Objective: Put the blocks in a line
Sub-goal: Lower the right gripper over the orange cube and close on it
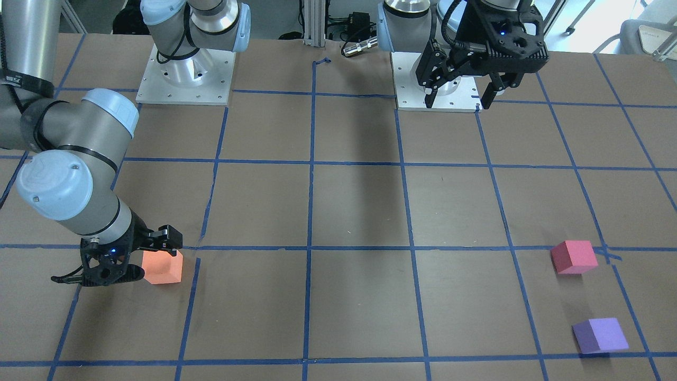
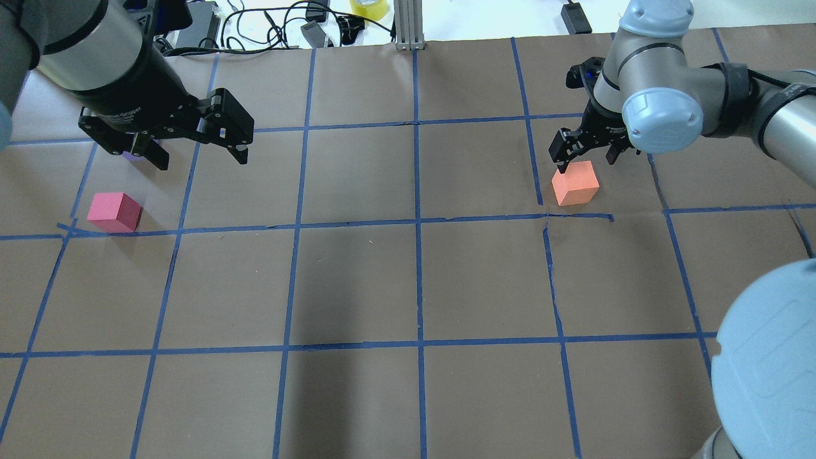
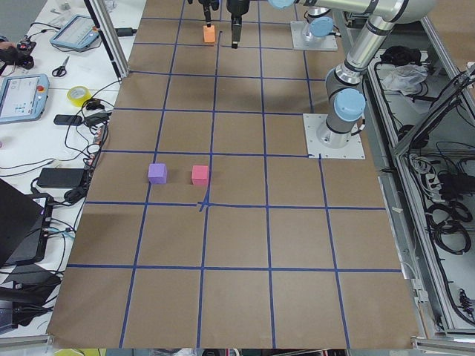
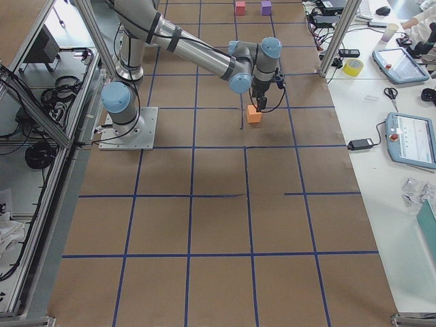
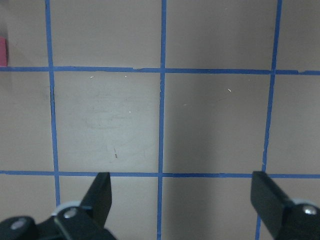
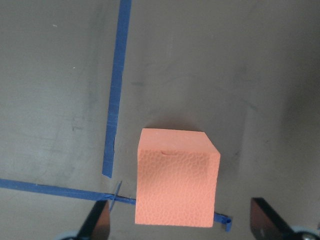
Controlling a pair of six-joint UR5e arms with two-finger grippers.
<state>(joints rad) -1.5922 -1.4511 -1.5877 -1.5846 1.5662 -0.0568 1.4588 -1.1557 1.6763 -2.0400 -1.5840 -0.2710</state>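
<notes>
The orange block (image 2: 575, 183) sits on the brown table beside a blue tape line, and also shows in the front view (image 1: 164, 267). My right gripper (image 2: 586, 164) is open and hovers close over it. In the right wrist view the orange block (image 6: 176, 182) lies between the spread fingertips (image 6: 100, 220). The pinkish-red block (image 2: 115, 211) and the purple block (image 1: 600, 335) sit near each other on the robot's left. In the overhead view the purple block is almost hidden behind my left gripper (image 2: 191, 150). That gripper is open, empty and raised above the table.
A blue tape grid (image 2: 417, 223) covers the table. Two arm base plates (image 1: 185, 79) stand at the robot's edge. An aluminium post (image 2: 408, 25), cables and a yellow tape roll (image 2: 370, 7) lie past the far edge.
</notes>
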